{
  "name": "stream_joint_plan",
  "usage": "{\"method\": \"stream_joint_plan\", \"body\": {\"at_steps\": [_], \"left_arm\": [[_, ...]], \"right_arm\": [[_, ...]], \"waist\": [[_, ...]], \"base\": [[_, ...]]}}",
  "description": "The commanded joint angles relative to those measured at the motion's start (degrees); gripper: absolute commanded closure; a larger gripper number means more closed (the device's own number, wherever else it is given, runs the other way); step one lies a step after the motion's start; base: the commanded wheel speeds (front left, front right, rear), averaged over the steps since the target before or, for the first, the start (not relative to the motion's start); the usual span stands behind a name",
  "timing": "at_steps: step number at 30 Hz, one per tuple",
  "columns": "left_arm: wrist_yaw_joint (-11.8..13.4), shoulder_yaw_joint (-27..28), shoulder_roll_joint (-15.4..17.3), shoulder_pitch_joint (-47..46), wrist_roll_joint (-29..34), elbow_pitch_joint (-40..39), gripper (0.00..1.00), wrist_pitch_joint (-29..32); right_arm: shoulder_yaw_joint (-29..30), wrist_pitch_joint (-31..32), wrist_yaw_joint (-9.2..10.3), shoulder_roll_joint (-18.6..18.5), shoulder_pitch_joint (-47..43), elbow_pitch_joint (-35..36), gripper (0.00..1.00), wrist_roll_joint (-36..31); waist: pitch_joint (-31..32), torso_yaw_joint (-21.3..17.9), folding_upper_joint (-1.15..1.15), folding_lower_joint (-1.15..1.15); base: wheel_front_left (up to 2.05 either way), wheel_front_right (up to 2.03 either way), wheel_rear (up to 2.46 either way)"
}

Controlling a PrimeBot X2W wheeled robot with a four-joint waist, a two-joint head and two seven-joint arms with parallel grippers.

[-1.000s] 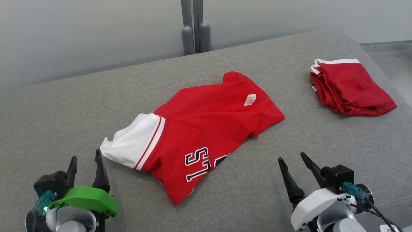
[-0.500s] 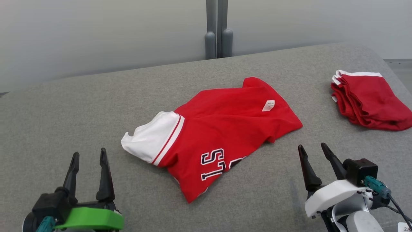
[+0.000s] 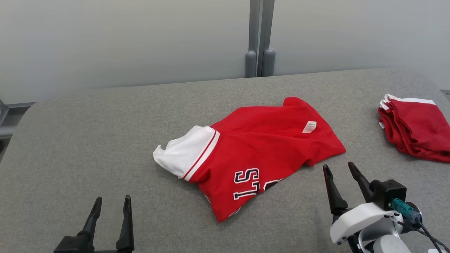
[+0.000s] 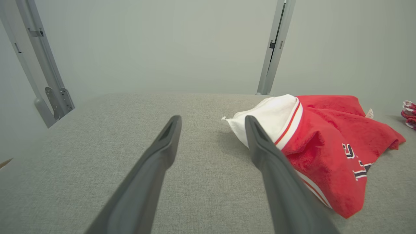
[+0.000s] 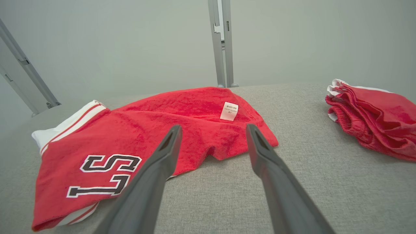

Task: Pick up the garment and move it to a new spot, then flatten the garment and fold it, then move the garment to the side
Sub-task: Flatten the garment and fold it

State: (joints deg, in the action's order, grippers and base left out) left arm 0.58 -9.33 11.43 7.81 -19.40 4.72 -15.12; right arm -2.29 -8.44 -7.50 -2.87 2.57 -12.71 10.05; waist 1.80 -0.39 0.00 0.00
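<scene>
Left gripper [image 3: 113, 198] and right gripper [image 3: 338, 164] stand wide open, empty, near the surface's [image 3: 88, 140] front edge; best pinch shirt [image 3: 267, 147] at sleeve [image 3: 182, 151] and opposite hem, lifting evenly.

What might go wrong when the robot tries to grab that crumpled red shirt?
1. The red shirt lies bunched and doubled over, so the left claw or right claw, both open and apart from it, might pinch only one layer and lift it twisted.
2. A folded red pile lies close by on the right; dragging the shirt that way might knock it.
</scene>
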Motion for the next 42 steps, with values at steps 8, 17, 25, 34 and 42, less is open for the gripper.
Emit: {"method": "stream_joint_plan", "body": {"at_steps": [8, 17, 25, 34, 42], "left_arm": [[1.0, 2.7, -0.2, 2.3, 0.5, 2.5, 0.0, 0.0], [-0.1, 3.2, -0.1, 2.5, -0.1, 4.0, 0.0, 0.0], [-0.1, 3.0, -0.6, 2.6, 0.8, 3.6, 0.0, 0.0], [-0.5, 2.3, -0.4, 1.5, 1.0, 4.3, 0.0, 0.0], [-2.3, 1.0, 1.3, -3.9, 0.3, 4.3, 0.0, 4.4]], "right_arm": [[-2.5, -2.0, 0.03, -0.1, -1.1, -0.9, 0.0, -0.7], [-3.7, -1.7, 0.03, -0.1, -1.2, -1.9, 0.0, -1.1], [-3.6, -1.3, 0.03, -0.1, -1.2, -1.7, 0.0, -0.7], [-4.1, -0.7, 0.04, -0.1, -1.2, -1.6, 0.0, -0.2], [-3.4, 7.3, 0.04, -0.9, 1.2, -0.9, 0.0, -1.4]], "waist": [[1.6, 1.2, 0.0, 0.0], [2.2, 2.4, 0.0, 0.0], [2.0, 2.6, 0.0, 0.0], [1.8, 2.4, 0.0, 0.0], [0.4, 3.0, 0.0, 0.0]], "base": [[0.0, 0.0, 0.0], [0.0, 0.0, 0.0], [0.0, 0.0, 0.0], [0.0, 0.0, 0.0], [0.0, 0.0, 0.0]]}}
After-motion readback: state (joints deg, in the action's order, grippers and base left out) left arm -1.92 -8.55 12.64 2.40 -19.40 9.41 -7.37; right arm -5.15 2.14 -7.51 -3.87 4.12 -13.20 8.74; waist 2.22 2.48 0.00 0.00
